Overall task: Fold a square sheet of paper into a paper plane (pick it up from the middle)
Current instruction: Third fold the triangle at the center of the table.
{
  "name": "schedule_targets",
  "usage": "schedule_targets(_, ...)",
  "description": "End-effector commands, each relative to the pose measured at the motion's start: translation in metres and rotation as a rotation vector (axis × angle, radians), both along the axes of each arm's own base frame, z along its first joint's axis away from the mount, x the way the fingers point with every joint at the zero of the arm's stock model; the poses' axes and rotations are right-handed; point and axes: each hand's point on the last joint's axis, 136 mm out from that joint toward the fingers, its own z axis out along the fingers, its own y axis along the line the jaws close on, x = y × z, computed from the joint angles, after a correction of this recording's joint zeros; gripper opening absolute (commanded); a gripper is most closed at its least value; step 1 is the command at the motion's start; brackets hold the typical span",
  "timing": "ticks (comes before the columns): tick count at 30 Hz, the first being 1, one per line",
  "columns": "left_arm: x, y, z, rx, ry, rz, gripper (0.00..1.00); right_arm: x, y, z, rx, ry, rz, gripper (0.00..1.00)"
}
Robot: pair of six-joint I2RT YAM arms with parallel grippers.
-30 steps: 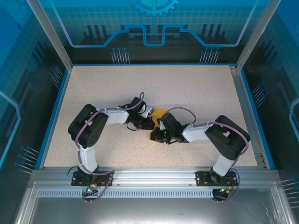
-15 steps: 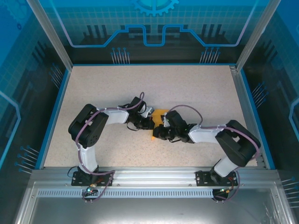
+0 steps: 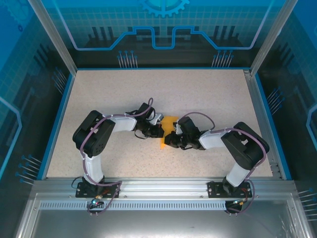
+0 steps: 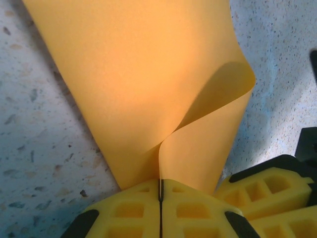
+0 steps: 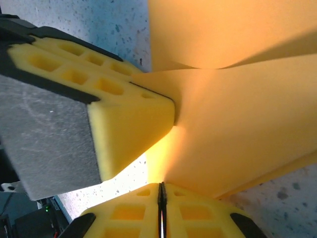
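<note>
**The left gripper pinches the orange paper at mid-table**

A speckled beige table sits inside a blue-walled, metal-framed cell. The paper is near the table's middle, between the two arms and low over the surface.

The left gripper is clenched on it: its yellow foam pads meet, and the sheet runs straight into the seam between them. The right gripper is slightly open at the paper, close beside the left, so the two sets of fingertips almost touch.

Beyond the left pinch, the paper bows into a soft open loop rather than a sharp crease.

I judge the paper thin, light and limp. It should bend at the slightest push, hold a fold only once pressed flat, and wrinkle or tear if the arms pull apart. The foam pads look grippy enough for it. The best hold is probably a shallow pinch at an edge, right beside the line to be folded, which leaves the rest free to swing over.
</note>
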Motion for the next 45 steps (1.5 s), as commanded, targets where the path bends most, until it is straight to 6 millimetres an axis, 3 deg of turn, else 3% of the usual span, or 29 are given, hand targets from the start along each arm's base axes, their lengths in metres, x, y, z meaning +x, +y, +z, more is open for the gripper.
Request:
schedule_targets(1,-0.007,0.003,-0.010,0.023,0.043,-0.021,0.06,0.007,0.001,-0.001,0.007,-0.019,0.010,0.11)
schedule_targets(6,-0.006,0.003,-0.009,0.022,0.039,-0.026,0.06,-0.005,-0.017,-0.029,-0.071,0.052,-0.025,0.10)
schedule_targets(9,-0.006,0.003,-0.010,0.026,0.044,-0.026,0.06,-0.008,-0.018,-0.035,-0.063,0.080,-0.038,0.10)
schedule_targets(17,-0.005,0.002,-0.008,0.027,0.042,-0.034,0.06,0.015,-0.024,0.017,0.001,-0.045,-0.062,0.12)
schedule_targets(23,-0.004,0.001,-0.007,0.023,0.043,-0.036,0.06,0.031,-0.018,0.021,0.040,-0.046,-0.054,0.12)
schedule_targets(29,-0.006,0.001,-0.008,0.023,0.046,-0.039,0.06,0.034,-0.024,-0.001,-0.025,-0.012,-0.070,0.12)
schedule_targets(34,-0.005,0.001,-0.007,0.024,0.044,-0.041,0.06,0.017,-0.046,-0.035,-0.152,0.057,-0.090,0.11)
schedule_targets(37,-0.006,0.001,-0.008,0.026,0.048,-0.043,0.06,0.015,-0.048,-0.044,-0.164,0.076,-0.081,0.11)
schedule_targets(40,-0.007,0.002,-0.009,0.029,0.052,-0.049,0.06,0.019,-0.046,-0.028,-0.137,0.052,-0.082,0.11)
schedule_targets(45,-0.007,0.002,-0.007,0.031,0.049,-0.050,0.06,0.032,-0.041,0.017,-0.068,-0.032,-0.079,0.13)
